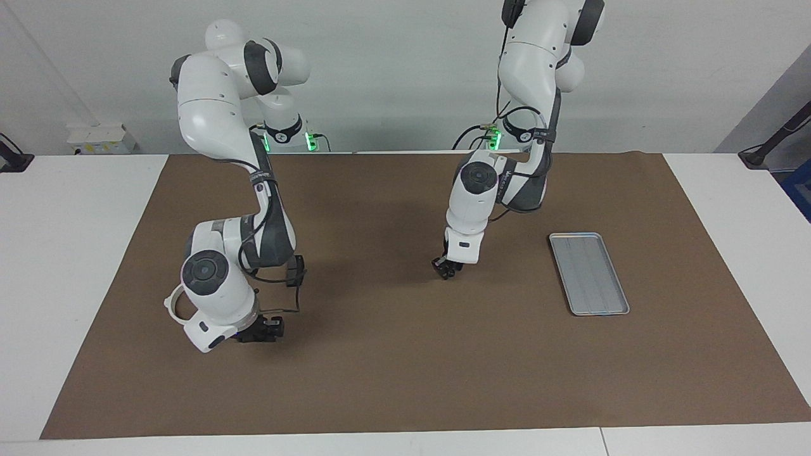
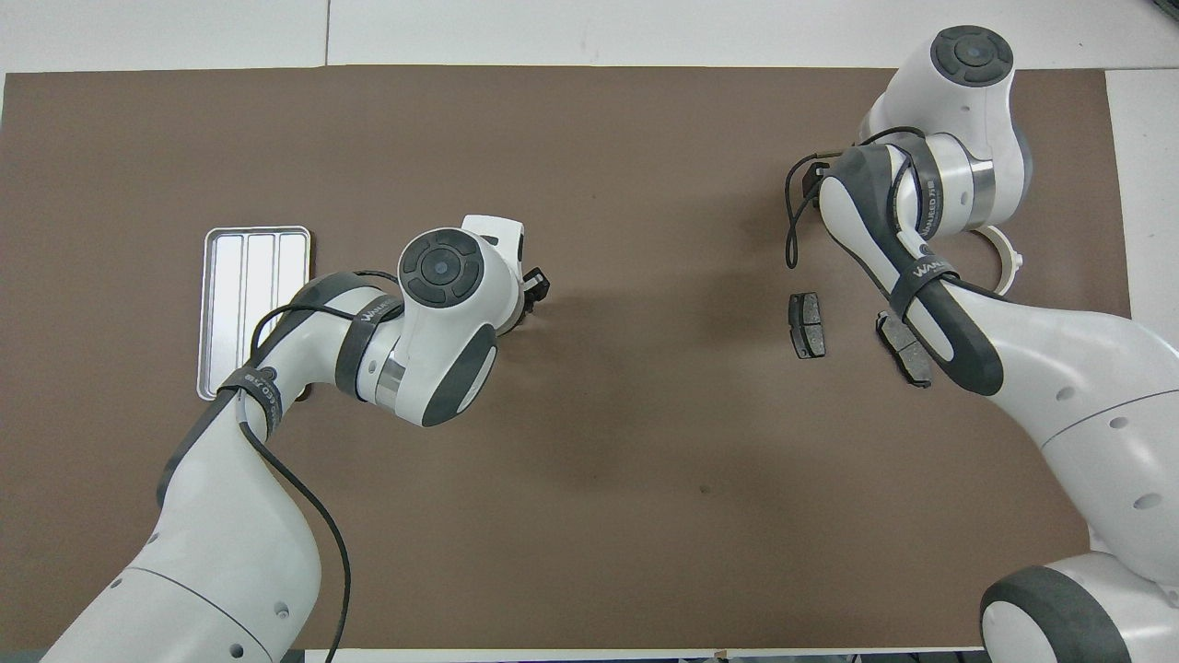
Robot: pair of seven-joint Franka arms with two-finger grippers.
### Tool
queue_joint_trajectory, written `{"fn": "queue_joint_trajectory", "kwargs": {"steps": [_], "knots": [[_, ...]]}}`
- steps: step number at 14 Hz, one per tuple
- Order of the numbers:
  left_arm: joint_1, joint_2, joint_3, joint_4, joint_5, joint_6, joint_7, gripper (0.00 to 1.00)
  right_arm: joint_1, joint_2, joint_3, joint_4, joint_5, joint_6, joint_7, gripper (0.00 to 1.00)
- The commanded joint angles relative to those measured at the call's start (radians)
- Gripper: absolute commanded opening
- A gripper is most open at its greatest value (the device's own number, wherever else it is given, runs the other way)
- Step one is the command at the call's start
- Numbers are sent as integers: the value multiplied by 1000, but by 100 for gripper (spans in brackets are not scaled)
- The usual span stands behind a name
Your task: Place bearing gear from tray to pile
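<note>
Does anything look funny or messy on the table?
Nothing is spilled or broken. One odd thing: the tray holds no gear. Both dark brake pads lie flat beside the white bracket.

Two white arms, glossy rounded shells, dark grey joint bands and round grey end caps. Black cables looped along forearms, strapped by black bands with white lettering. Green lights at bases. Hands black, small.

A brown mat (image 1: 405,354) is lying over a white table (image 1: 70,240).
The mat is covering most of the table, leaving white strips showing along the table's edges.
</note>
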Motion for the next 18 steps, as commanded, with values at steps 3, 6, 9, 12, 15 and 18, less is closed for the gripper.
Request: {"fn": "queue_joint_trajectory", "kwargs": {"steps": [3,6,9,12,15,18], "knots": [[74,-163,52,43,23,-176,33,100,48,-22,13,45,-8,-150,85,100],[187,-295,51,46,23,-325,181,100,122,-44,13,73,55,-220,244,100],[305,-407,52,43,23,-438,384,100,217,-88,21,73,77,-195,432,100],[430,-502,54,43,21,-573,616,100,317,-93,21,73,97,-150,612,100],[494,-542,56,42,21,-643,763,100,406,-88,19,67,104,-73,793,100],[531,-541,49,22,13,-579,803,100,486,-68,18,64,101,9,942,100]]}}
